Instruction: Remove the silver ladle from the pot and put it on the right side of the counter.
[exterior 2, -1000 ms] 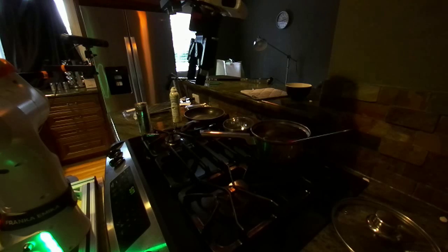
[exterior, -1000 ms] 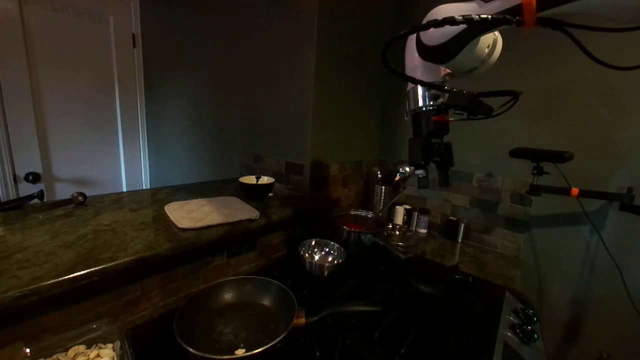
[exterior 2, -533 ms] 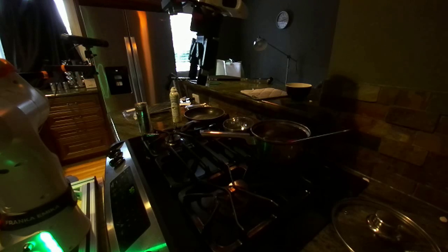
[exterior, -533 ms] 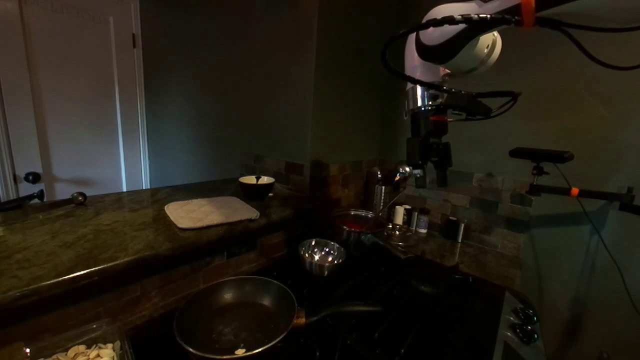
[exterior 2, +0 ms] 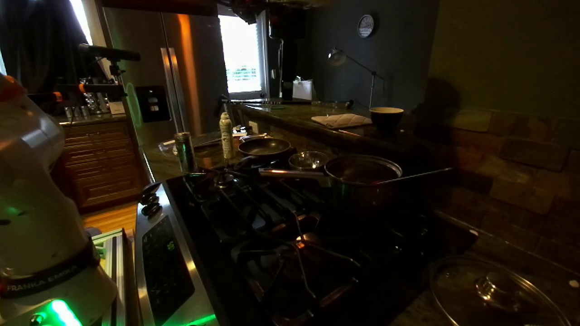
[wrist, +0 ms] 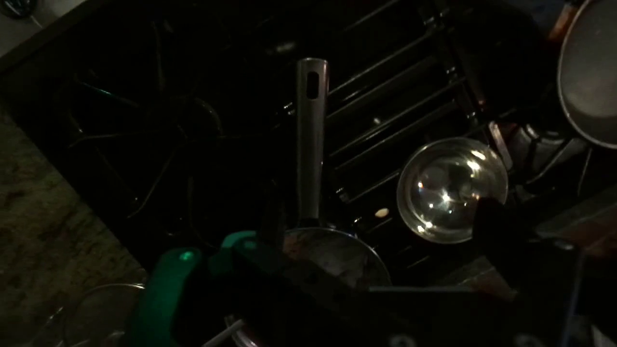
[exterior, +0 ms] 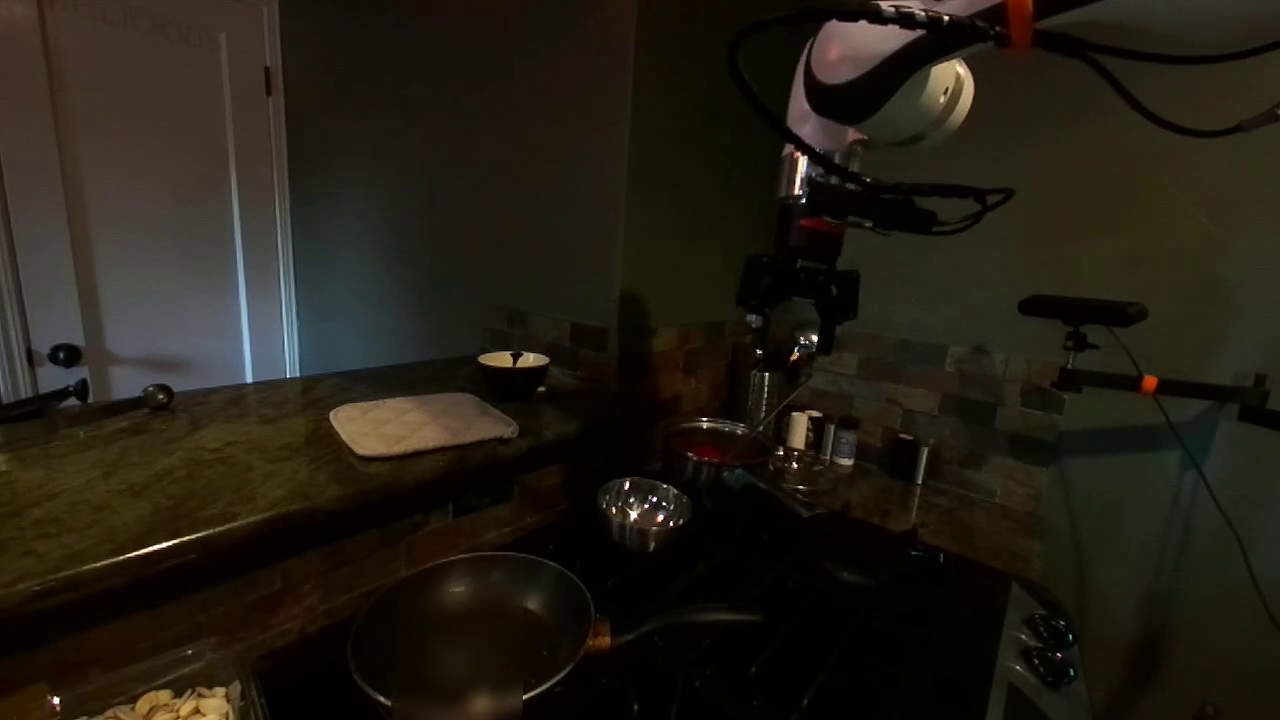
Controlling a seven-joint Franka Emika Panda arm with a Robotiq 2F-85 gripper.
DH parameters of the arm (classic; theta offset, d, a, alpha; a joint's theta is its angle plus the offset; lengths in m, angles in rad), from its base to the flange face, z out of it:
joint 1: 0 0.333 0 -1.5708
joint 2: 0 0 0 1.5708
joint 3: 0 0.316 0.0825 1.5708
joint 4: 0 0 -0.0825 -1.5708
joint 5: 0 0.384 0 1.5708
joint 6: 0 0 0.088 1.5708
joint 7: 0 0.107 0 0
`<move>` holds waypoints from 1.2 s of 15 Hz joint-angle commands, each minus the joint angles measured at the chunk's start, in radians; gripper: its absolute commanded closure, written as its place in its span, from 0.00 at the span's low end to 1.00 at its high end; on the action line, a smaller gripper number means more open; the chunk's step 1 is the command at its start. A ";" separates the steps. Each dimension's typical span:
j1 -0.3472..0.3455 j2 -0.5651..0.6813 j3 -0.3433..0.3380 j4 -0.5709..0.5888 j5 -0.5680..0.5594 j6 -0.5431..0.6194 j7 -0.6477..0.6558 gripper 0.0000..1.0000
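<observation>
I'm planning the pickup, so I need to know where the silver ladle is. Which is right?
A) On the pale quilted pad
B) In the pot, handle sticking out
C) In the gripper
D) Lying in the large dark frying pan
B, since in an exterior view the silver ladle shows its long thin handle reaching out past the rim of the pot.

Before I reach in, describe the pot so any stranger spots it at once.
Find the black stove. On it, beside a shiny steel bowl, stands the pot. Unlike the bowl or the frying pan, it has a silver ladle jutting out.
</observation>
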 commanded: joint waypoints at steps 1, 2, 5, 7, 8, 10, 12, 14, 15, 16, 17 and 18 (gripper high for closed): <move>-0.048 0.019 0.008 0.020 -0.009 0.065 0.148 0.00; -0.060 0.017 0.005 0.020 -0.011 0.084 0.184 0.00; -0.109 0.010 -0.006 0.011 -0.033 0.152 0.279 0.00; -0.104 0.010 -0.008 0.016 -0.020 0.141 0.241 0.00; -0.112 0.010 -0.011 0.017 -0.022 0.147 0.243 0.00; -0.111 0.010 -0.010 0.017 -0.022 0.147 0.240 0.00; -0.108 0.010 -0.006 0.017 -0.022 0.147 0.241 0.00; -0.108 0.010 -0.006 0.017 -0.022 0.147 0.241 0.00; -0.108 0.010 -0.006 0.017 -0.022 0.147 0.241 0.00; -0.108 0.010 -0.006 0.017 -0.022 0.147 0.241 0.00; -0.108 0.010 -0.006 0.017 -0.022 0.147 0.241 0.00; -0.108 0.010 -0.006 0.017 -0.022 0.147 0.241 0.00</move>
